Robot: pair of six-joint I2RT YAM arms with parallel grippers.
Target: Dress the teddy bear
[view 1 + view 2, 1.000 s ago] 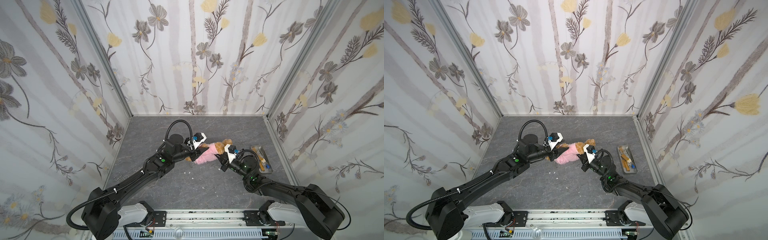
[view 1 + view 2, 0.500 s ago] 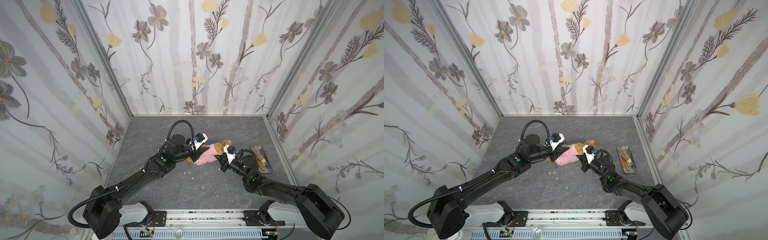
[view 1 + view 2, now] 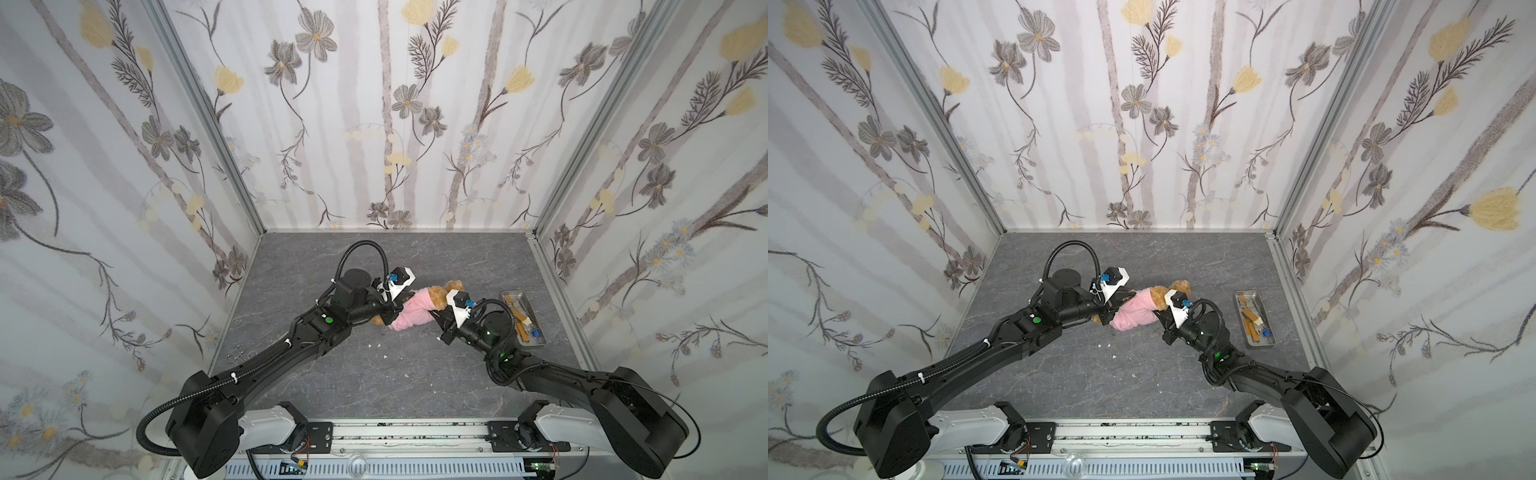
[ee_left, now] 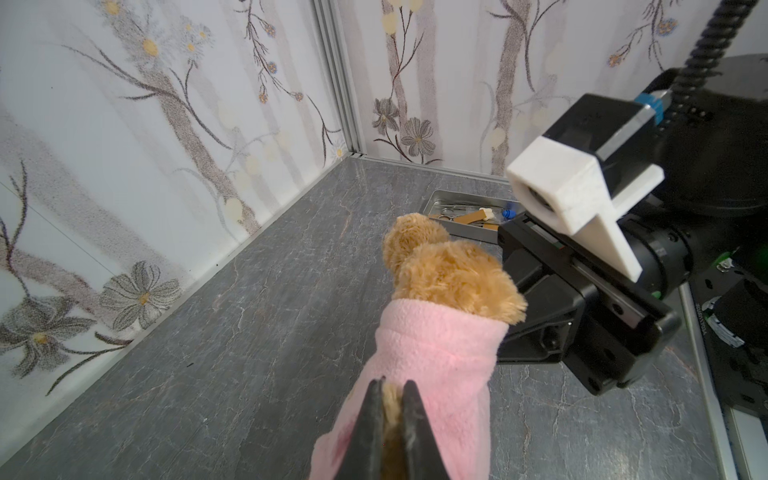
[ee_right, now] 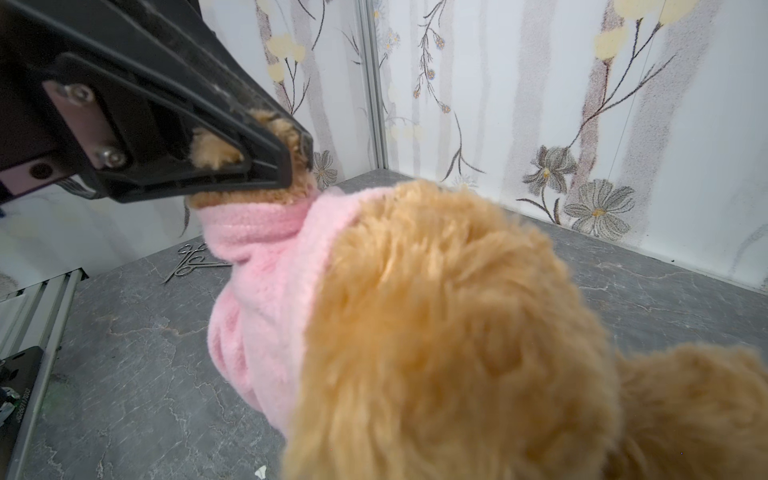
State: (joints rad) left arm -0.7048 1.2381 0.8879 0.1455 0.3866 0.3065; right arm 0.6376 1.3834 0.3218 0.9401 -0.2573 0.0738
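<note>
Grey desk [image 3: 374, 382]: fluffy golden teddy bear [image 3: 442, 291], pink hoodie [image 3: 409, 311] on; left gripper [image 4: 392, 386] clamps its paw, right gripper [image 3: 436, 318] closed.

Three white walls [image 3: 382, 62] are enclosing the workspace, each carrying wallpaper with grey and yellow flowers on pale grey trunks. Aluminium corner posts [image 3: 210, 124] are running down where the walls are meeting. A dark grey, marble-veined floor [image 3: 415, 374] is lying below, and soft, even light is falling over it, casting only faint shadows.
</note>
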